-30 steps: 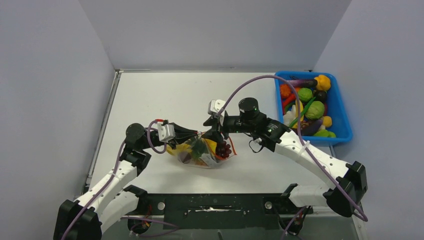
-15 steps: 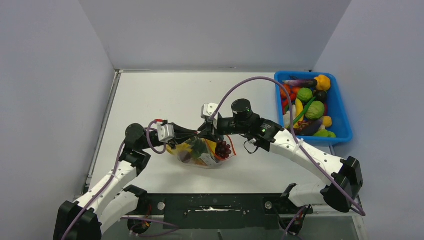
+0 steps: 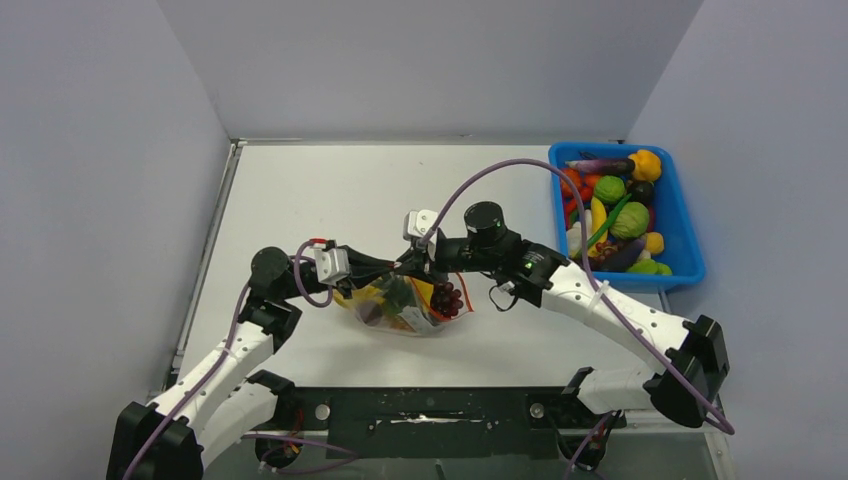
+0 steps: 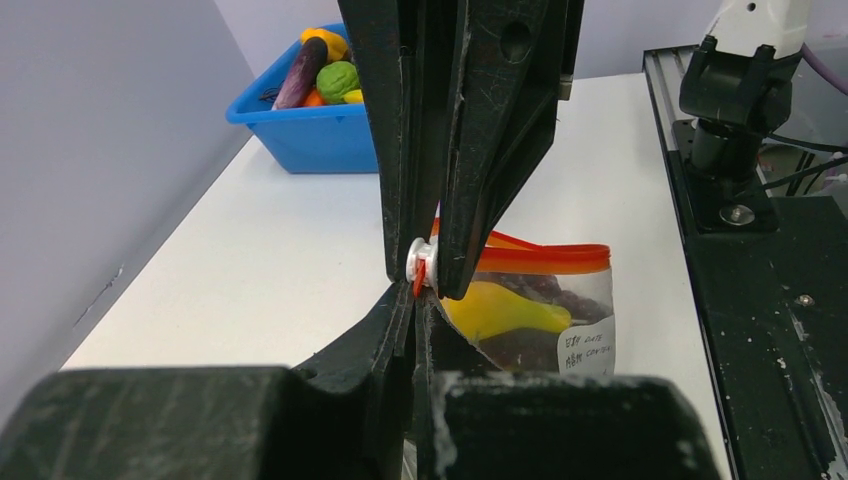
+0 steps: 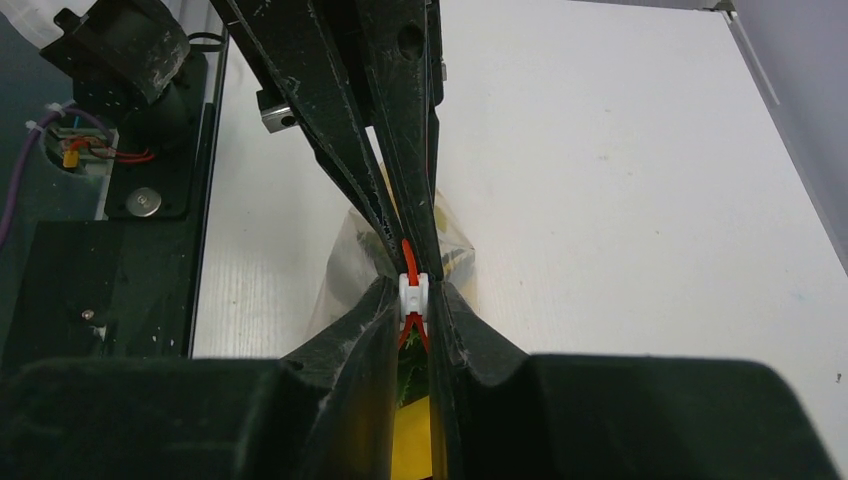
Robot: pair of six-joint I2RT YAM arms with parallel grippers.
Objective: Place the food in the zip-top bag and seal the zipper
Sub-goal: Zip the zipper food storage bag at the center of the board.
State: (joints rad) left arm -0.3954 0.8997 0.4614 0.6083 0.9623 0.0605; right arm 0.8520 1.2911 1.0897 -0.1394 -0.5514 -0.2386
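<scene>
White arms (image 3: pixel 620 306) w/ blk joints (image 3: pixel 268 268), purple cables (image 3: pixel 500 166).

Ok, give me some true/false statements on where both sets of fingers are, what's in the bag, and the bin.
1. The left fingers are closed on the red zipper of the bag. True.
2. The bag is empty. False: a yellow banana and purple grapes show through it.
3. The right fingers pinch the white slider on the zipper. True.
4. The blue bin sits at the table's left edge. False: it is at the far right.
5. The bin holds toy food. True.
</scene>
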